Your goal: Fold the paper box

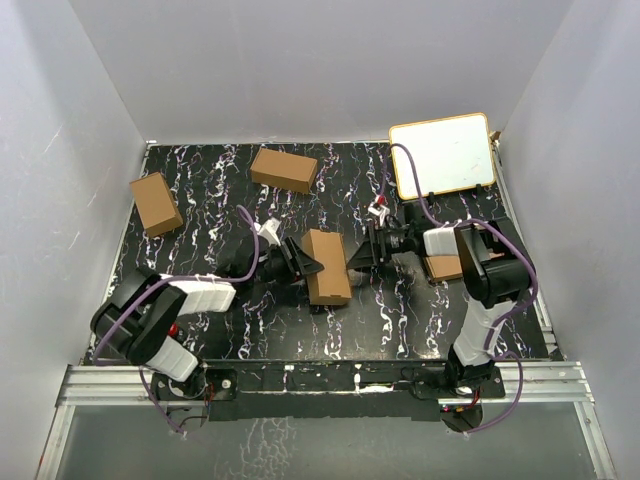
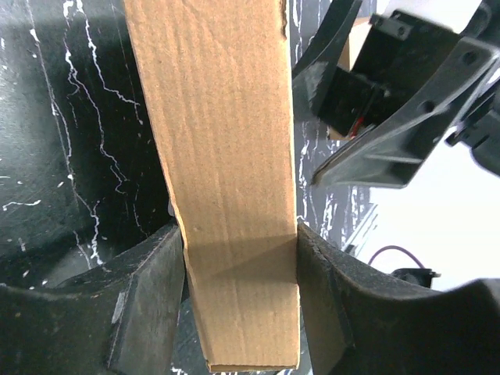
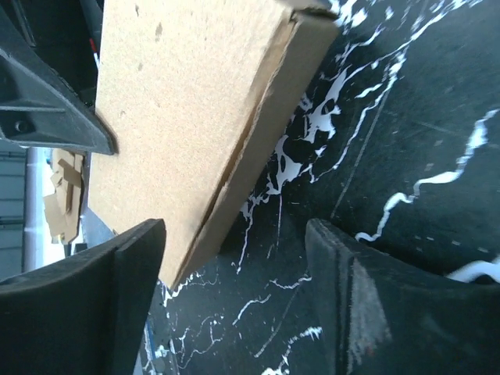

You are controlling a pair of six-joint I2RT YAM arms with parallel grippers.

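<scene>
Box (image 1: 328,265) stands folded at centre of worktop (image 1: 400,320), left fingers (image 2: 148,305) pinching its sides, right fingers (image 3: 367,305) spread, gripping nothing. Next move likely calls for letting the box go and moving it to the left.

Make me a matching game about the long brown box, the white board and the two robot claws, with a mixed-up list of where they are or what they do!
Things
1. paper box
2. white board
3. left gripper
4. right gripper

Places or states
A. open, box beside one finger
B. far right corner
C. middle, between both grippers
D. shut on the box

Pairs: 1-C, 2-B, 3-D, 4-A
</scene>
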